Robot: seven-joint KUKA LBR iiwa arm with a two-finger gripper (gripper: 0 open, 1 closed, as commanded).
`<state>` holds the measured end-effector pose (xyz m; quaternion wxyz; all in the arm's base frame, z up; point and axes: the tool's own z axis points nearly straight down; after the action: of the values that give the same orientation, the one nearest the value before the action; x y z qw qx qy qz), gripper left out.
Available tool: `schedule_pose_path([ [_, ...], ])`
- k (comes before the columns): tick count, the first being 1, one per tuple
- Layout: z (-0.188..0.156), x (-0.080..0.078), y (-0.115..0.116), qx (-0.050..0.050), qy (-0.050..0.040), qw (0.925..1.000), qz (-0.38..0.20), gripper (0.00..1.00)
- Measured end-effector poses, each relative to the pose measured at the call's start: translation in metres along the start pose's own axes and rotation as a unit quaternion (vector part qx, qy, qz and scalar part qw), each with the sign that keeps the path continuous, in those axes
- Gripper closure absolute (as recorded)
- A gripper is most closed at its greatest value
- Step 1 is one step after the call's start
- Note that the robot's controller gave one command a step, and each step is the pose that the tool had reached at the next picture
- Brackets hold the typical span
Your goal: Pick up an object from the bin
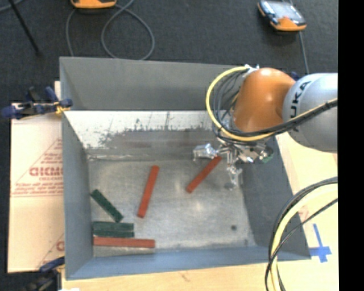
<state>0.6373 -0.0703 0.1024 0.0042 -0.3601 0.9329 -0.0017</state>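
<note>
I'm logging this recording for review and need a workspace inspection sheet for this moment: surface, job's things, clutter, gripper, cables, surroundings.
Surface: grey metal bin, floor scuffed and speckled near the back wall.
Job's things: slanting red stick, its upper end at the gripper; whether it is gripped cannot be told.
Clutter: middle red stick; angled green stick, flat green stick and front red stick in the front left corner.
Grippers: gripper low over the bin's right back part, under the orange cover.
Cables: yellow and black wrist loops; further loops beyond the bin's right front.
Surroundings: dark floor, two orange-and-black devices, a thin floor cable.
</note>
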Motion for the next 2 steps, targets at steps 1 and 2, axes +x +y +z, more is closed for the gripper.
schedule_pose_path([
  [1, -0.014, -0.017, 0.006, 0.000, -0.0001, 0.9984, -0.056, 0.00],
  [2, 0.030, -0.012, 0.000, 0.000, 0.0001, 0.9796, -0.201, 0.00],
])
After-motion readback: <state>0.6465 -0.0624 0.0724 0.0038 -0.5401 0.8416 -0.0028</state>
